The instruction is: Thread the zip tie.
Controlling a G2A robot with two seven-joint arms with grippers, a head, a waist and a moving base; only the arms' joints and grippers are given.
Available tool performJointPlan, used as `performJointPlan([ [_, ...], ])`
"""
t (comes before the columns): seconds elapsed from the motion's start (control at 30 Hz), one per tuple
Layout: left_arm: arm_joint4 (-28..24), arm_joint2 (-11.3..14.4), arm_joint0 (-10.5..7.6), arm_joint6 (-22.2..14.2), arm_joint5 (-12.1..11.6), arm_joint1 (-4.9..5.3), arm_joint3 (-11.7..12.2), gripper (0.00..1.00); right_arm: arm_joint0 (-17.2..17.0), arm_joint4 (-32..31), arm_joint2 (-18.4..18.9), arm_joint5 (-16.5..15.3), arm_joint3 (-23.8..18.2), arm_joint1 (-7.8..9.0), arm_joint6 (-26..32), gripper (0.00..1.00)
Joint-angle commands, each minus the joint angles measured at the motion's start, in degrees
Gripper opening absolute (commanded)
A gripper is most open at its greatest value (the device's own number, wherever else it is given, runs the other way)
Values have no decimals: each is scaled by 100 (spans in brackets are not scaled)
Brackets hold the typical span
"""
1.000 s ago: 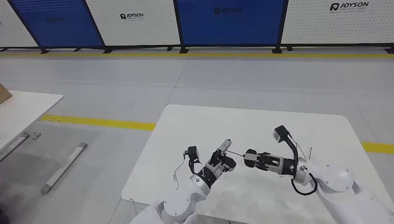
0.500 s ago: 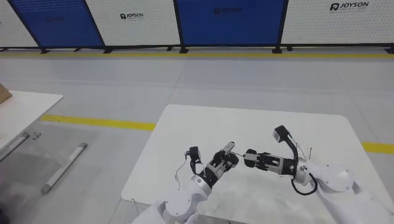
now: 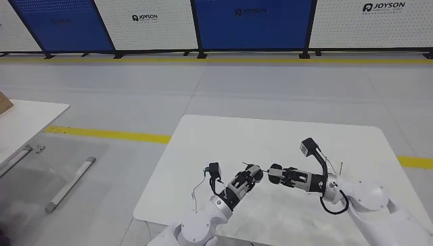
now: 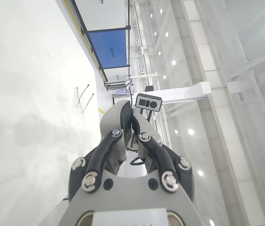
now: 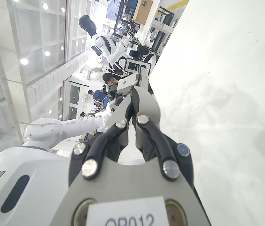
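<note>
Nearest, over the near part of the white table (image 3: 270, 134), the two arms meet tip to tip. The left gripper (image 3: 252, 173) comes in from the near left and the right gripper (image 3: 272, 174) faces it from the right, with only a small gap between them. Each has its fingers drawn together to a narrow pinch, and a thin dark strand, the zip tie (image 3: 262, 171), bridges the gap. I judge that the right gripper grips one end of it and the left grips it partway along, though the strand is too fine to tell head from tail. Holding it up off the table surface and stretched between opposed grippers looks deliberate: it keeps the strap straight and lets one gripper take it over from the other. The close spacing suggests a handover from the right gripper to the left, with the loop not yet visibly formed. Farther back and to the right, a few spare zip ties (image 4: 88, 101) lie crossed on the tabletop, well apart from the grippers, probably set aside as stock. Beyond the far edge of the table run a yellow floor line (image 3: 108, 134) and then a row of blue and white partition panels (image 3: 254, 13).
</note>
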Motion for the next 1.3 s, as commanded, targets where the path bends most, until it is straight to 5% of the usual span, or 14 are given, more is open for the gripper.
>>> performJointPlan([
  [0.0,45,-2,18,5,10,-6,-6,0,-26,-10,3,11,-18,-3,-60,22],
  [0.03,54,-5,24,12,14,-9,-9,0,-59,-34,10,25,-57,-5,-113,82],
  [0.07,46,-10,35,35,25,-13,-12,0,-83,-43,31,39,-79,-3,-131,100],
  [0.3,157,-83,106,505,148,-50,-62,0,-385,88,548,-87,-228,92,-203,100],
  [0.57,613,-94,83,1054,189,-109,261,0,-1039,-42,1417,-79,-733,303,-292,100],
  [1.0,522,-94,62,1031,220,-128,300,0,-1039,-42,1417,-79,-733,303,-292,100],
  [1.13,579,-104,45,1225,-22,-168,342,0,-1039,-42,1417,-79,-733,303,-292,100],
  [1.27,744,-139,100,1431,-503,-200,215,0,-1039,-42,1417,-79,-733,303,-292,100],
])
